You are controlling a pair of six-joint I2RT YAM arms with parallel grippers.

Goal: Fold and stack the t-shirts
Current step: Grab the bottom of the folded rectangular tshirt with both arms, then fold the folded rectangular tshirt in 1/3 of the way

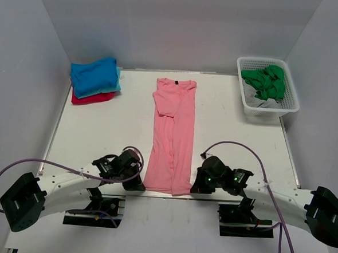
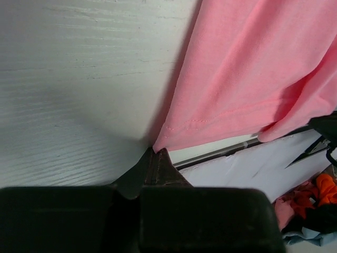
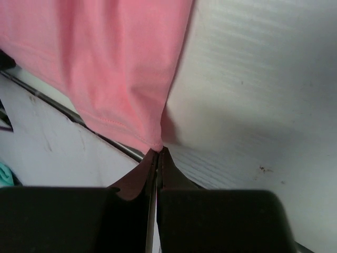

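Top external view, straight onto the pink t-shirt (image 1: 171,135), flat in the middle of the white table (image 1: 99,134). Folded into a long narrow strip, sleeves tucked in over the chest. Runs lengthwise near to far: collar and dark neck label (image 1: 176,81) pointing away toward the back wall, hem down at the near edge between the two arms. Widens slightly toward the hem. Soft matte knit, shallow lengthwise creases, a stitched line along the bottom.

Down to the left hem corner now, with the left gripper (image 1: 135,184) right on it. Over to the left wrist view: black tapered fingers pressed together, pinching the very corner of the hem. Faint wood-like grain on the tabletop beside it.

Across to the right hem corner and the right gripper (image 1: 195,188). From the right wrist view, closed to a hairline slit, with the corner of pink cloth caught at the tips.

Further out, in the far-left corner, a neat folded stack: blue t-shirt (image 1: 94,75) on top, a sliver of teal t-shirt (image 1: 109,92) beneath, red t-shirt (image 1: 90,99) at the bottom. Far right, a white plastic lattice basket (image 1: 267,108) holding crumpled green cloth (image 1: 266,81) over something grey (image 1: 252,97).
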